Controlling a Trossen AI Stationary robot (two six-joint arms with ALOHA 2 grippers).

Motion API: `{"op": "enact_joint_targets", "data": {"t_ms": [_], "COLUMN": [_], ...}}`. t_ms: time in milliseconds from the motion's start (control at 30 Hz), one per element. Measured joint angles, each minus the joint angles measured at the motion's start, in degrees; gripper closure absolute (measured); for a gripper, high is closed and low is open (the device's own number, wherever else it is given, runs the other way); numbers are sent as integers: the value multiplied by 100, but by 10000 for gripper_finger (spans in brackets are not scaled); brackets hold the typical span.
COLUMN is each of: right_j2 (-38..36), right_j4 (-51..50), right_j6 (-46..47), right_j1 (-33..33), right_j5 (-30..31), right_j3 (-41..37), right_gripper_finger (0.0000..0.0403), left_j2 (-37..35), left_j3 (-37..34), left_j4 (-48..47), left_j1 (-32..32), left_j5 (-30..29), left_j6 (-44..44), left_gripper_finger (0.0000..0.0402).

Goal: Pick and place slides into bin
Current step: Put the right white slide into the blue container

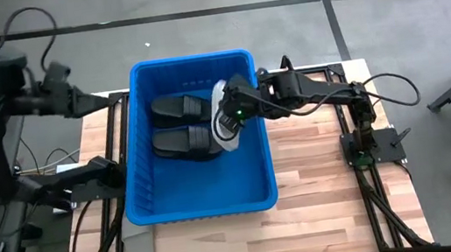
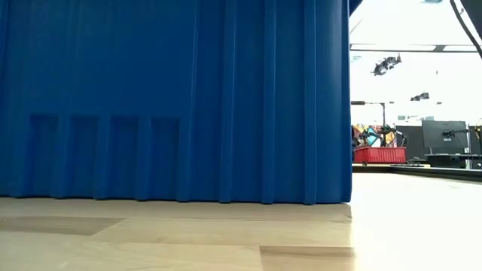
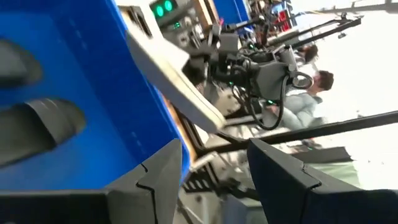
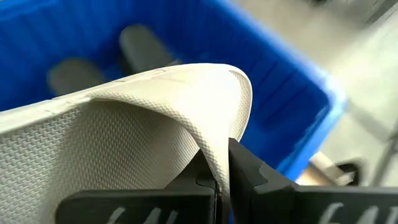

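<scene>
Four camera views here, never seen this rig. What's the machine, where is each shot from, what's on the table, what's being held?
It is a robot with two dark arms at a wooden table. One picture looks straight down, one sits at table height facing the wall of the large bright blue plastic bin, and two ride on the wrists. Two black rubber slides already lie inside the bin. The right gripper, reaching over the bin, is shut on the edge of a light grey textured rubber slide. The left gripper is open and holds nothing, waiting beside the bin's left wall.
</scene>
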Motion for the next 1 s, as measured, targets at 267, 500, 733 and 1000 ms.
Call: {"op": "enact_joint_targets", "data": {"t_ms": [267, 500, 733, 1000], "right_j2": [0, 2, 2, 2], "right_j4": [698, 1143, 1388, 1346], "right_j6": [-1852, -2931, -2908, -2907], "right_j1": [-116, -148, -136, -62], "right_j5": [434, 780, 730, 797], "right_j3": [1, 2, 2, 2], "right_gripper_finger": [403, 403, 403, 403], "left_j2": [537, 971, 1260, 1778], "left_j3": [0, 4, -2, -1], "left_j4": [-22, -90, 454, 1617], "left_j1": [-4, -565, -2866, -5232], "left_j5": [253, 59, -2180, -3571], "left_j6": [-219, -393, -984, -2025], "left_gripper_finger": [229, 229, 229, 229]}}
